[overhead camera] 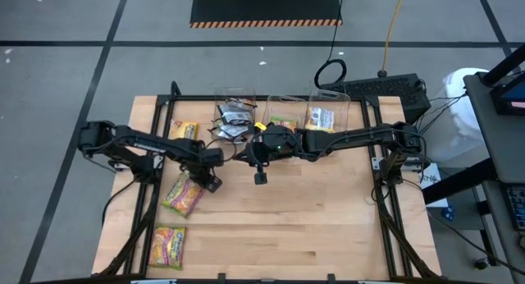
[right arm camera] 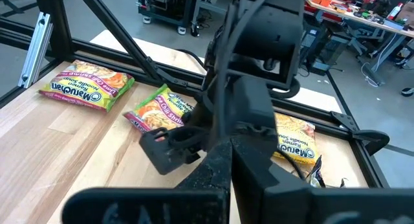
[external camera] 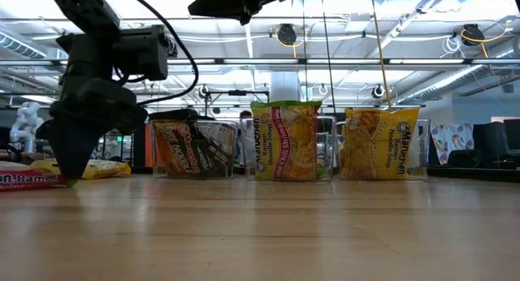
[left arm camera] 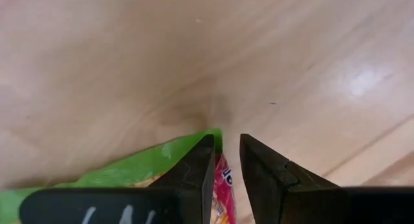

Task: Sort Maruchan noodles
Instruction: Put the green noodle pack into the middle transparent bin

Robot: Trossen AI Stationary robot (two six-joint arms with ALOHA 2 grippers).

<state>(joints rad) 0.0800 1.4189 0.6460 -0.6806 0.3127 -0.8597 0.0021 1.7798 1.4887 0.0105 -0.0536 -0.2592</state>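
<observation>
Lime-green plastic is what the left gripper [overhead camera: 211, 182] has come for: its tips sit on the corner of a green packet [overhead camera: 184, 194] lying flat on the table [overhead camera: 328, 226], near the left side. In the left wrist view the two fingers [left arm camera: 194, 169] stand a little apart with the green-and-pink corner [left arm camera: 222, 175] between them; to me they look still open around that edge, nothing lifted yet.

The right gripper [overhead camera: 260, 176] hangs over the middle of the table, just in front of the bins, jaws closed and empty.

As for progress, I'd say well along. Three clear bins stand in a row at the far edge: the left bin [overhead camera: 235, 112] holds black packets [external camera: 191, 149], the middle bin [overhead camera: 283, 112] a green one [external camera: 284, 140], the right bin [overhead camera: 329, 112] yellow ones [external camera: 382, 143]. Three packets are loose on the wood: a yellow one [overhead camera: 184, 130] near the back left, the green one under the gripper, and another green one [overhead camera: 170, 245] towards the front left.

Print is readable: "Maruchan" and "Ramen Noodle Soup" on the yellow packets, "Maruchan" on the front green packet [right arm camera: 87, 88], and "Chili" on the one under the gripper.
</observation>
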